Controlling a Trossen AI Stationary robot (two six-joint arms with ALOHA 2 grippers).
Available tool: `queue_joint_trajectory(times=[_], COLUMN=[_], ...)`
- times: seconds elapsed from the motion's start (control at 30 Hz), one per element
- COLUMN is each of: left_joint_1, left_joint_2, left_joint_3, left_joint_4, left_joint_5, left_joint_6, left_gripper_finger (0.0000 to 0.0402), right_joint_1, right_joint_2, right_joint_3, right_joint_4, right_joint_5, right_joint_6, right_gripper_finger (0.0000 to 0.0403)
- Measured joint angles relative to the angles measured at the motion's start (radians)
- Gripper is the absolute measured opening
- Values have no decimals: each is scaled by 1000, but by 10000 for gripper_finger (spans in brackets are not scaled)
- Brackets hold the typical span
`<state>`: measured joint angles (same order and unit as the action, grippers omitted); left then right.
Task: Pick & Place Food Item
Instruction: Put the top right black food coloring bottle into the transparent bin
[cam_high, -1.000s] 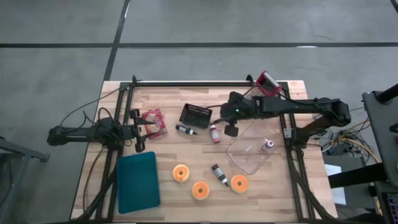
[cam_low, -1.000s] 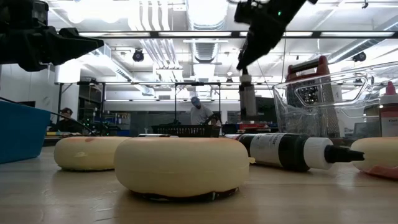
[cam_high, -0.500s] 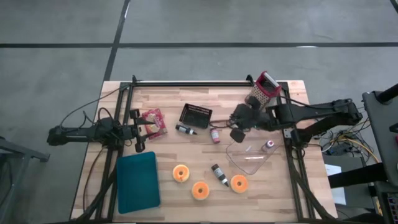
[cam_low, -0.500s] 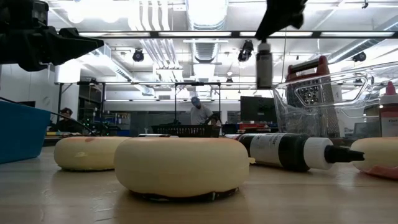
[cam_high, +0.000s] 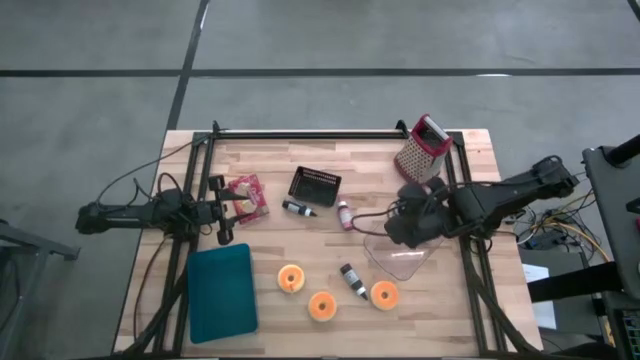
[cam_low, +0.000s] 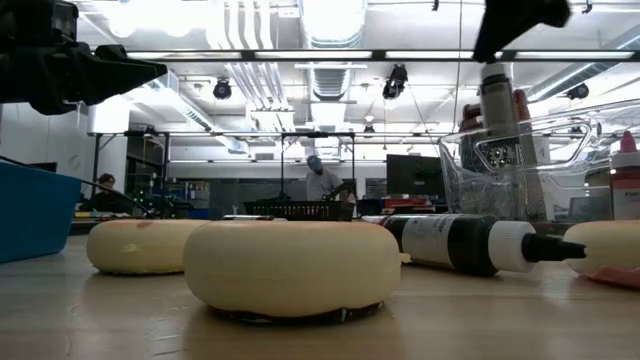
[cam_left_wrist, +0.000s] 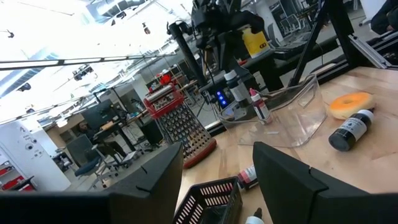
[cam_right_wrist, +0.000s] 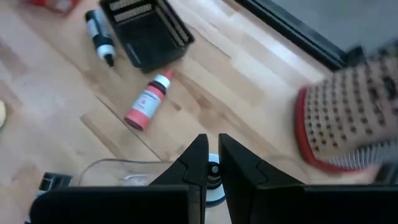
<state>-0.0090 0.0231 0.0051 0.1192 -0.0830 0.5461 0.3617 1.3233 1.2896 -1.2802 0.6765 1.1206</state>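
Carrying stage, by the look of it: the right gripper (cam_high: 405, 228) is clenched on a small bottle (cam_low: 497, 100), which I take to be the food item. It hangs upright under the fingers, well clear of the table (cam_high: 300, 240). So the pick is done and the place is left. The likely drop spot is the clear tub (cam_high: 400, 262), since the gripper sits over the tub's edge at the back. That's a guess, as the task names no target. In the low view the bottle's base is about level w/ the tub's rim and not yet inside. Whether it's lined up past the wall or only above it, can't tell. Re the jaws: the bottle's cap end is pinched right btwn the two fingertips, w/ the body hanging straight below and no visible tilt. Left to do: ease it down past the rim, let go, pull back. The left gripper (cam_high: 232, 212) waits w/ fingers apart and nothing in them, at the table's left side near a red packet (cam_high: 247, 195). Three orange rings (cam_high: 321, 305) and other bottles lie untouched on the table, and the grater (cam_high: 421, 150) stands just behind the tub.
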Motion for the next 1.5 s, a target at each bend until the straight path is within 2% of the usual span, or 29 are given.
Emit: queue_joint_trajectory(times=[0.13,0.33,0.63,1.13,1.5], left_joint_1=[0,0,0,0,0], left_joint_2=[0,0,0,0,0], left_joint_3=[0,0,0,0,0], left_joint_4=[-1,0,-1,-1,-1], left_joint_5=[0,0,0,0,0], left_joint_6=[0,0,0,0,0], left_gripper_finger=[200,200,200,200,200], right_joint_1=[46,95,108,107,107], right_joint_2=[1,9,16,41,104], right_joint_3=[-2,-27,-194,-381,-400], right_joint_4=[-92,-187,-204,-92,-90], right_joint_5=[5,8,47,50,49], right_joint_6=[205,356,579,701,797], right_gripper_finger=[28,28,28,28,28])
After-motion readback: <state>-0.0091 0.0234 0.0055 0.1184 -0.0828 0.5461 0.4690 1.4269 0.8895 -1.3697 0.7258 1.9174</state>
